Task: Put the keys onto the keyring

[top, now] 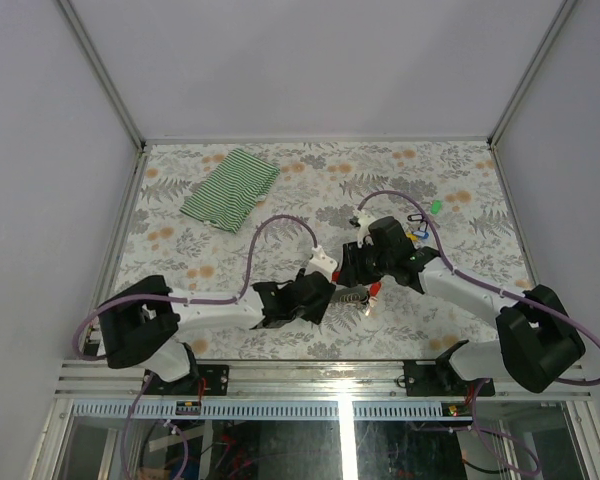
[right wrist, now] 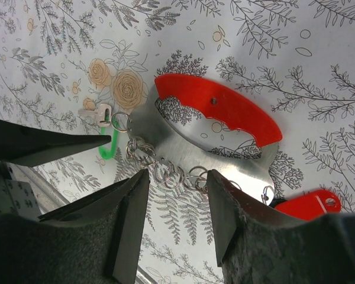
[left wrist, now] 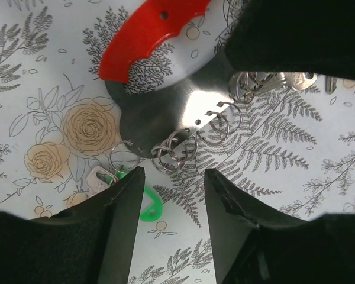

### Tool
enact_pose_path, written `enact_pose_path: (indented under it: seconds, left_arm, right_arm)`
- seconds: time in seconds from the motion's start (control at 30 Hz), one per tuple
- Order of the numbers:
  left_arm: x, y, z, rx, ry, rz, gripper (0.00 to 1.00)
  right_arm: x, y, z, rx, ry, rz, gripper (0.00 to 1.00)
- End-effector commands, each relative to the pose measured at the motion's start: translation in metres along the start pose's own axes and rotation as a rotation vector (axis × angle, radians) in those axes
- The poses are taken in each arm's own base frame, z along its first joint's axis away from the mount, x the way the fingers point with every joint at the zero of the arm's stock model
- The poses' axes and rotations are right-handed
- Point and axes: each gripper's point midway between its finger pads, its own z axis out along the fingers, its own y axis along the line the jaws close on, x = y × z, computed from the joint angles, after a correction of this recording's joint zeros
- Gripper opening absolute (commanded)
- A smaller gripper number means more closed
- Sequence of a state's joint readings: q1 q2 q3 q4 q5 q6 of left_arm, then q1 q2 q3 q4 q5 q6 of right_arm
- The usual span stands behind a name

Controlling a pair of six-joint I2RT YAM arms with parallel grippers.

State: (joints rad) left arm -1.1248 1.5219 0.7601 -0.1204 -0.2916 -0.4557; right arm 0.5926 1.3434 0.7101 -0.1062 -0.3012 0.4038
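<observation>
The keyring lies flat on the floral table between my two grippers: a red curved loop (right wrist: 225, 106) joined to a silvery plate (right wrist: 183, 148) with several small split rings (right wrist: 165, 174) along its edge. It also shows in the left wrist view (left wrist: 148, 29). A green-tagged key (right wrist: 108, 142) lies at one end of the plate, and a red tag (right wrist: 310, 204) at the other. My left gripper (left wrist: 171, 195) is open and empty just short of the rings (left wrist: 174, 151), partly hiding the green tag (left wrist: 145, 207). My right gripper (right wrist: 177, 201) is open over the rings.
A green-and-white striped cloth (top: 230, 188) lies at the back left. More small keys (top: 417, 230) and a loose green tag (top: 435, 207) lie behind the right arm. Both grippers (top: 325, 290) (top: 358, 270) stand very close together, with the right arm's black body (left wrist: 296, 35) above the left one's view.
</observation>
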Motion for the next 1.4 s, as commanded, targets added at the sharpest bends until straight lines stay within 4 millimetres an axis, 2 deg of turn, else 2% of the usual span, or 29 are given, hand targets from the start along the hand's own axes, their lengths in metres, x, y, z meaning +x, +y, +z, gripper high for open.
enact_pose_path:
  seconds: [0.0, 0.4, 0.77, 1.0, 1.37]
  left_arm:
    - [-0.018, -0.009, 0.006, -0.026, -0.07, 0.029, 0.44]
    - [-0.008, -0.006, 0.014, -0.082, -0.038, 0.091, 0.36]
    - [0.001, -0.003, 0.019, -0.099, -0.015, 0.115, 0.33]
    - [0.004, -0.001, 0.018, -0.105, -0.009, 0.131, 0.27]
    - [0.0, 0.0, 0.012, -0.098, -0.022, 0.135, 0.09]
  right_arm:
    - [-0.013, 0.006, -0.009, -0.027, -0.058, -0.01, 0.51]
    - [-0.01, 0.007, -0.007, -0.043, -0.048, -0.011, 0.5]
    - [-0.009, 0.009, -0.007, -0.052, -0.043, -0.01, 0.5]
    - [-0.008, 0.01, -0.006, -0.06, -0.039, -0.009, 0.5]
    - [-0.011, 0.011, -0.007, -0.062, -0.046, -0.011, 0.5]
